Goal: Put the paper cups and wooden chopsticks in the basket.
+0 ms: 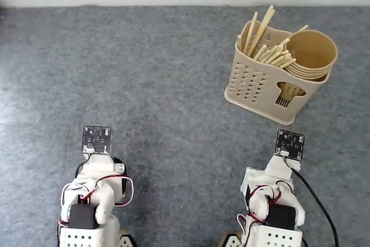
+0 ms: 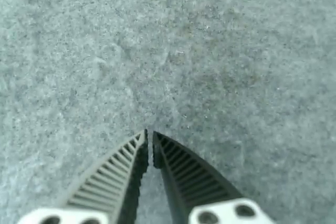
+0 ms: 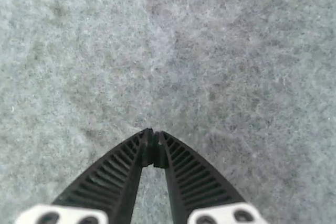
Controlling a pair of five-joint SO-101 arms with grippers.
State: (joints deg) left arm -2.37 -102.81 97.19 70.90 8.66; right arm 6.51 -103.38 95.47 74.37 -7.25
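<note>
Paper cups (image 1: 312, 50) sit nested in one stack at the right-hand end of the basket (image 1: 254, 82), which stands far right on the grey mat (image 1: 144, 85). The wooden chopsticks (image 1: 263, 41) stand bundled at its left-hand end, leaning at mixed angles with their tips fanning above the rim, since only the wall props them. With both kinds of item inside, you can judge the job as good as done. One arm (image 1: 95, 201) sits folded at the near left and the other arm (image 1: 277, 203) at the near right, both well apart from the basket, which reads as a parked pose. Your left gripper (image 2: 148, 139) hangs over bare mat, jaws pressed together on nothing, and your right gripper (image 3: 153, 139) does likewise, tips meeting, carrying nothing
</note>
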